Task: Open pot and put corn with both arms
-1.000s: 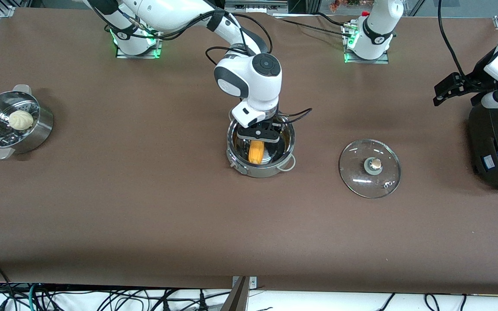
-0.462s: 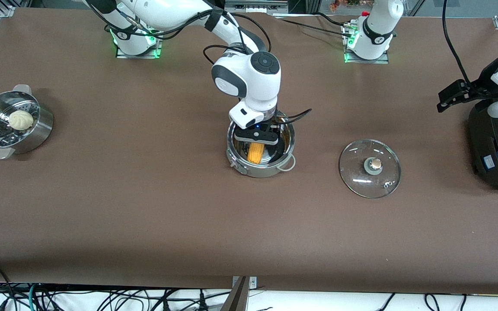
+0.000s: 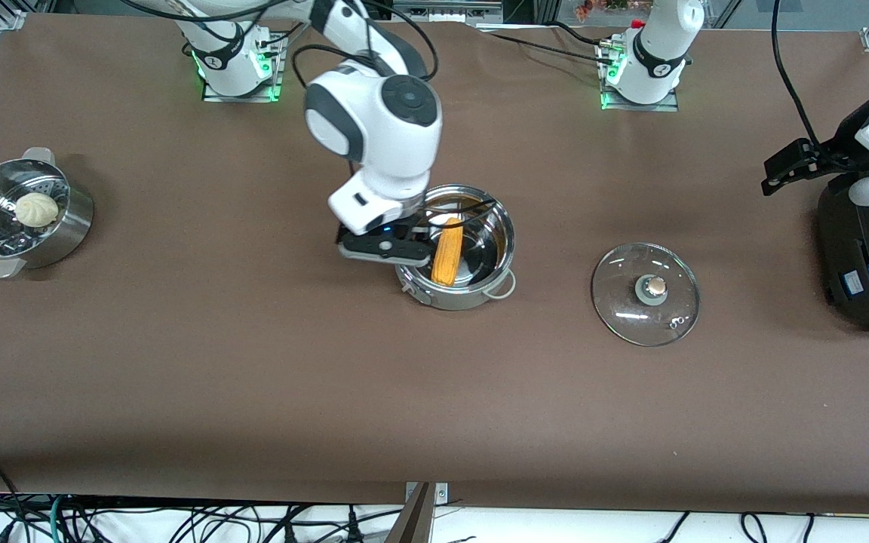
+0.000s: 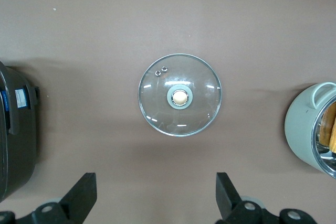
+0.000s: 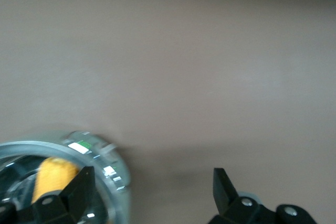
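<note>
The pot (image 3: pixel 465 253) sits in the middle of the table (image 3: pixel 253 392) with no lid on it. The corn (image 3: pixel 447 256) lies inside the pot, with one end leaning up on the inner wall at the side nearer the front camera. The right gripper (image 3: pixel 382 247) hangs over the rim of the pot, on the side toward the right arm's end of the table. Its fingers (image 5: pixel 79 190) are spread wide and hold nothing. In the right wrist view the pot's rim (image 5: pixel 94 148) and the yellow corn (image 5: pixel 52 177) show by one finger, and bare table lies between the two fingers. The lid (image 3: pixel 645 294) lies flat on the table beside the pot, toward the left arm's end, with its knob (image 3: pixel 655 286) pointing up. It does not touch the pot. The left gripper (image 3: pixel 789 162) waits high up near the left arm's end of the table, beside a big black cooker (image 3: pixel 868 256). Its fingers (image 4: pixel 81 198) are spread wide too and are empty. The left wrist view looks down on the lid (image 4: pixel 180 95), with the pot (image 4: pixel 307 135) at one edge and the black cooker (image 4: pixel 16 129) at the other. A steel basket (image 3: pixel 23 215) with a white bun (image 3: pixel 35 209) in it sits at the right arm's end of the table, well apart from the pot.
</note>
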Available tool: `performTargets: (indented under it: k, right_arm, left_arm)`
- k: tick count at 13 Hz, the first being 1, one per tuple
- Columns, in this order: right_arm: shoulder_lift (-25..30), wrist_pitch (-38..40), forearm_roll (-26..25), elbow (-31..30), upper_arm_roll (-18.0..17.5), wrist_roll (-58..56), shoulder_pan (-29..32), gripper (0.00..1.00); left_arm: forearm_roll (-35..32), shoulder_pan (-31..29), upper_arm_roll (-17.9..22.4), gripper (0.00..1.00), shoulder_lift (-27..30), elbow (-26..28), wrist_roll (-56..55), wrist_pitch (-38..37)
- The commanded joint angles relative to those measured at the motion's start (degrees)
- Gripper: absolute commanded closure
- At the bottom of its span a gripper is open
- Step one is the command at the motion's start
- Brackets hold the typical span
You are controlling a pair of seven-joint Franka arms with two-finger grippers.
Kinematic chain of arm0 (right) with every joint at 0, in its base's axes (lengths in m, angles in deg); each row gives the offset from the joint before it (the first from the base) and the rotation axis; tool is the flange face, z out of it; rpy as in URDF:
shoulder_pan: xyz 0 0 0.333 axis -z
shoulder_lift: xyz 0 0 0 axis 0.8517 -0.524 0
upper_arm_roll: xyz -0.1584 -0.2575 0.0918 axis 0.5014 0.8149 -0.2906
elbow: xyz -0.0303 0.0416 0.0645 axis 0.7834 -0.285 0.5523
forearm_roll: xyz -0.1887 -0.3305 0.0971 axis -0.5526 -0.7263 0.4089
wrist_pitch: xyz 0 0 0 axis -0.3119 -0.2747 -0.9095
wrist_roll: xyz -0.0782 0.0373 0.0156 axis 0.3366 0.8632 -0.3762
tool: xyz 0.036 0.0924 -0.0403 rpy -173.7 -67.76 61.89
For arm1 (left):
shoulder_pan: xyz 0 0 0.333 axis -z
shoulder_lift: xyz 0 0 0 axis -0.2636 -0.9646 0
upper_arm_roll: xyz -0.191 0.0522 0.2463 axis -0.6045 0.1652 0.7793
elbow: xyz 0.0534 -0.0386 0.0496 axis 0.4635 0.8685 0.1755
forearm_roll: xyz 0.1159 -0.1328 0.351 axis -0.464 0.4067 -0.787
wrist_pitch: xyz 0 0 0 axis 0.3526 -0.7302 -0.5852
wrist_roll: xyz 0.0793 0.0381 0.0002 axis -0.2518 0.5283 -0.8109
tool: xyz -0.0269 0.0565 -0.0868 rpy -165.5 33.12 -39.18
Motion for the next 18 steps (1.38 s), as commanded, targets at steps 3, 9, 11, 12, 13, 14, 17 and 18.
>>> performTargets:
  k: [3, 9, 11, 12, 13, 14, 17, 18]
  right_arm:
    - [5.25, 3.01, 7.26, -0.88, -0.25, -15.24, 12.35, 0.01]
    - [7.89, 6.7, 15.33, -0.7, 0.37, -30.52, 27.37, 0.0]
    - [9.64, 8.11, 21.38, -0.79, 2.37, -39.83, 32.21, 0.0]
    - [11.39, 8.2, 24.9, -1.23, 4.74, -42.31, 32.76, 0.0]
    - [12.54, 8.72, 26.24, -1.67, 7.9, -42.77, 32.24, 0.0]
    - [13.51, 9.16, 26.25, -1.85, 8.71, -42.77, 32.15, 0.0]
    - [17.9, 8.64, 29.75, -6.75, 12.84, -42.86, 32.32, 0.0]
    - [19.65, 8.9, 29.94, -8.42, 13.2, -42.86, 32.32, 0.0]
  left_arm:
    - [0.42, -0.5, -0.22, 0.0, -0.74, -1.74, 0.19, -2.1]
    - [0.42, -0.24, -0.39, 0.0, -0.65, -1.83, 0.11, -2.63]
    - [0.42, -0.24, -0.39, 0.0, -0.65, -1.83, 0.11, -2.63]
    - [0.42, -0.24, -0.39, 0.0, -0.65, -1.83, 0.11, -2.63]
    - [0.42, -0.24, -0.39, 0.0, -0.65, -1.83, 0.11, -2.63]
    - [0.42, -0.24, -0.39, 0.0, -0.65, -1.83, 0.11, -2.63]
    - [0.42, -0.24, -0.39, 0.0, -0.65, -1.83, 0.11, -2.63]
    - [0.42, -0.24, -0.39, 0.0, -0.65, -1.83, 0.11, -2.63]
